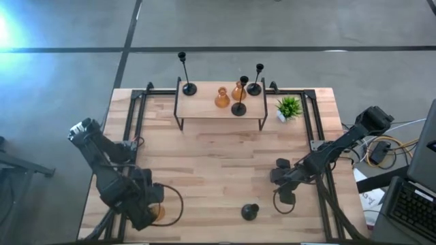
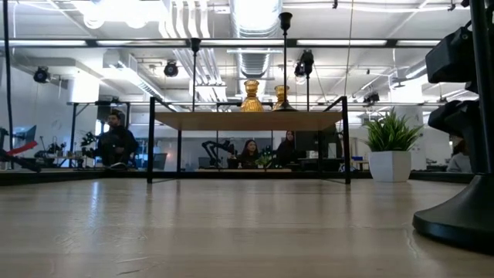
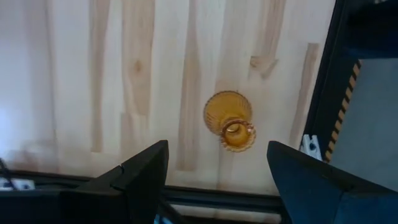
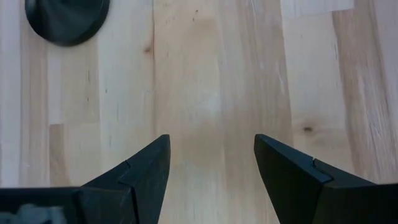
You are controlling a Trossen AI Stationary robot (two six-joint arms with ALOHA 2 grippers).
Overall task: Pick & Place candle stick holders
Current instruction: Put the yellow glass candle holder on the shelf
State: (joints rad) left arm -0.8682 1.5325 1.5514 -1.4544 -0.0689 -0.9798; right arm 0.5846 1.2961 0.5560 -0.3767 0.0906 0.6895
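A squat amber holder [image 3: 230, 121] stands upright on the table near its near left corner; it also shows in the high view [image 1: 159, 213]. My left gripper [image 3: 217, 180] hangs open above it, touching nothing. A black holder [image 1: 250, 212] stands on its domed base near the table's near edge; that base shows in the right wrist view [image 4: 65, 18]. My right gripper [image 4: 211, 162] is open over bare wood just to its right [image 1: 285, 194]. Three black holders [image 1: 238, 109] and two amber ones [image 1: 222, 97] stand on the raised shelf [image 1: 204, 109].
A small green potted plant [image 1: 289, 107] stands right of the shelf. The shelf's thin black legs [image 2: 150, 143] stand on the table's far middle. A black metal frame [image 3: 323, 93] runs along the table's sides. People sit in the room beyond [image 2: 116, 143].
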